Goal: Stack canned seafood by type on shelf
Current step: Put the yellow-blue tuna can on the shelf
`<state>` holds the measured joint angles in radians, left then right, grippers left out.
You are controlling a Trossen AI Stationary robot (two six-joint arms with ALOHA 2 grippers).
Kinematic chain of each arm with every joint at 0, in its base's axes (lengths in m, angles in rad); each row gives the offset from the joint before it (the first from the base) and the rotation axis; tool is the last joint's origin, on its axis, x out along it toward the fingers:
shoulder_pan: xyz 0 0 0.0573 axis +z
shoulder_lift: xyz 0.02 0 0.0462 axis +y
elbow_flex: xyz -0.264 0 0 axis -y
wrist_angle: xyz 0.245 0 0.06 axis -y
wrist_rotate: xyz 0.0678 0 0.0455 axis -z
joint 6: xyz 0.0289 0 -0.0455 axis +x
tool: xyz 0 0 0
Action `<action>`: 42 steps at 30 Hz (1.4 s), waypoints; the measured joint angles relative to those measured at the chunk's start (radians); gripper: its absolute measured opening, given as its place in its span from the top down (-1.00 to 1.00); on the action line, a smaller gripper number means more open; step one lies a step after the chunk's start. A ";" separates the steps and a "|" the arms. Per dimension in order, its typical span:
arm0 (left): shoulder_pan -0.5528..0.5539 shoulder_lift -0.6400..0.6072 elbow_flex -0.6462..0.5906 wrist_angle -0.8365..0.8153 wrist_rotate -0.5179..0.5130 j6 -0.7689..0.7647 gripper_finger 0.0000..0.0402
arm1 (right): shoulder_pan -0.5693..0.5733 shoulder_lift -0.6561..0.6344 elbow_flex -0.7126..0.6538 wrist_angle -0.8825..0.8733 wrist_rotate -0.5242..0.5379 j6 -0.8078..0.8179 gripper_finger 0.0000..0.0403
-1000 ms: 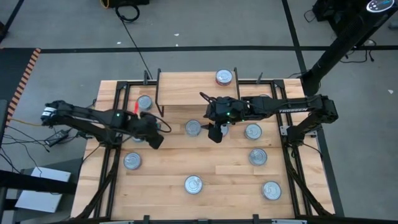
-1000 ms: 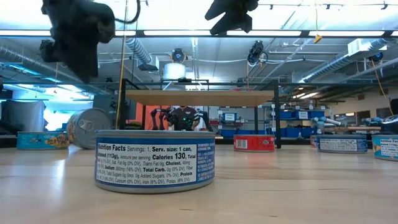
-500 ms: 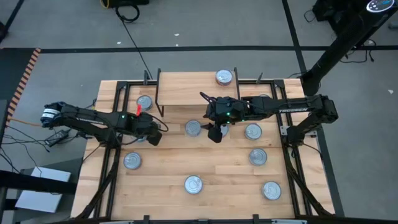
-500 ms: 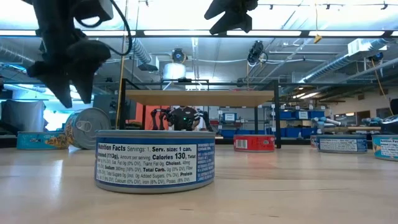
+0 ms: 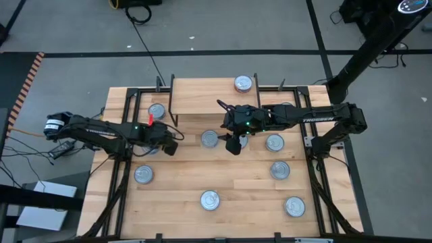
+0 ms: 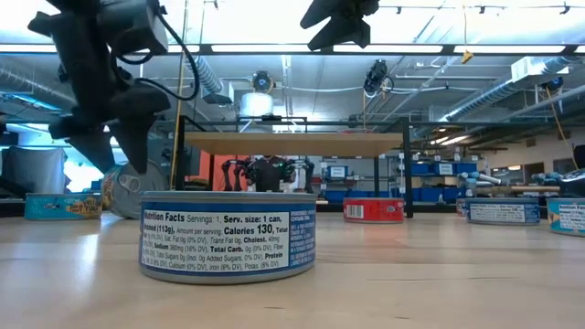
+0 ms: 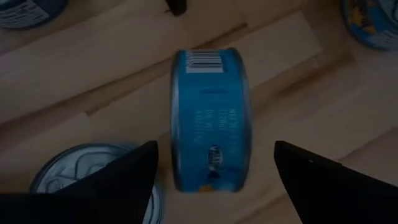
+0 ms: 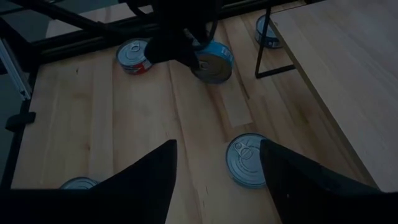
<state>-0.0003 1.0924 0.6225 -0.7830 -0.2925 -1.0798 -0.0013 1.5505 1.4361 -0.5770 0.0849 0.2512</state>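
A teal can (image 7: 208, 118) lies on its side wall on the tabletop at the left. My left gripper (image 7: 214, 146) hangs open just above it, slanting down, one finger on either side and clear of it; the low view shows the gripper (image 6: 110, 151) in front of the can (image 6: 128, 187). A teal-labelled can (image 8: 135, 55) stands upright right beside them. The shelf (image 5: 212, 96) stands at the far edge with one can (image 5: 243, 84) on its top board. My right gripper (image 5: 234, 144) waits open, high above the table's middle.
More upright cans stand about the table: one by the shelf's left leg (image 5: 156, 111), two before the shelf (image 5: 210, 139) (image 5: 275, 142), others nearer (image 5: 143, 175) (image 5: 210, 200) (image 5: 279, 170) (image 5: 294, 206). Black rails (image 5: 128, 108) frame the tabletop.
My left gripper has sunk toward the teal can lying on its side and has opened on the way down, so its fingers now straddle the can. The can has stayed where it was.
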 joint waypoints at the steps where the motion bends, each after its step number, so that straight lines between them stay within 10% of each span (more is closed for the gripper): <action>1: 0.004 0.000 -0.007 0.009 -0.004 0.000 -0.62 | 0.000 0.000 0.000 0.000 0.000 0.000 -0.18; 10: 0.016 0.000 -0.043 0.032 -0.023 0.003 -0.49 | 0.000 0.000 0.000 0.000 0.000 0.000 -0.18; 20: 0.016 0.000 -0.046 0.112 -0.026 0.052 0.26 | 0.000 0.000 0.000 0.027 0.000 0.000 -0.14; 32: -0.001 -0.034 -0.046 0.215 0.169 0.058 0.26 | 0.002 0.000 0.000 0.027 0.000 0.009 -0.13; 42: -0.001 -0.165 -0.046 0.753 0.357 -0.013 0.26 | 0.024 -0.013 0.000 0.023 0.000 0.051 -0.15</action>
<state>-0.0017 0.9277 0.5766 -0.0298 0.0645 -1.0924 0.0230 1.5371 1.4361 -0.5544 0.0845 0.3020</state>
